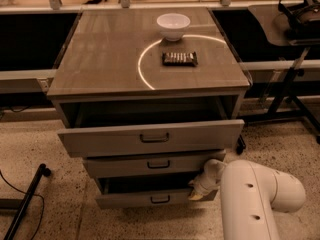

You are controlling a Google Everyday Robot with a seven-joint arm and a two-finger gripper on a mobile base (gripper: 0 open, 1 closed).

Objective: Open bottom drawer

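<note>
The bottom drawer (pixel 130 199) is the lowest, narrowest grey front of the cabinet, with a small dark bar handle (pixel 160 199). It stands pulled out a little, with a dark gap above it. The middle drawer (pixel 145 164) is shut, and the tall top drawer (pixel 150 138) also stands partly out. My gripper (pixel 200 189) is at the right end of the bottom drawer, just under the middle drawer's front, at the end of my white arm (pixel 255 204). The handle is apart from the gripper, to its left.
A white bowl (pixel 173 26) and a dark snack bar (pixel 179 58) sit on the cabinet top (pixel 100 59). A black stand (pixel 25 199) lies on the floor at left. A chair or stand with a headset (pixel 295 24) is at right.
</note>
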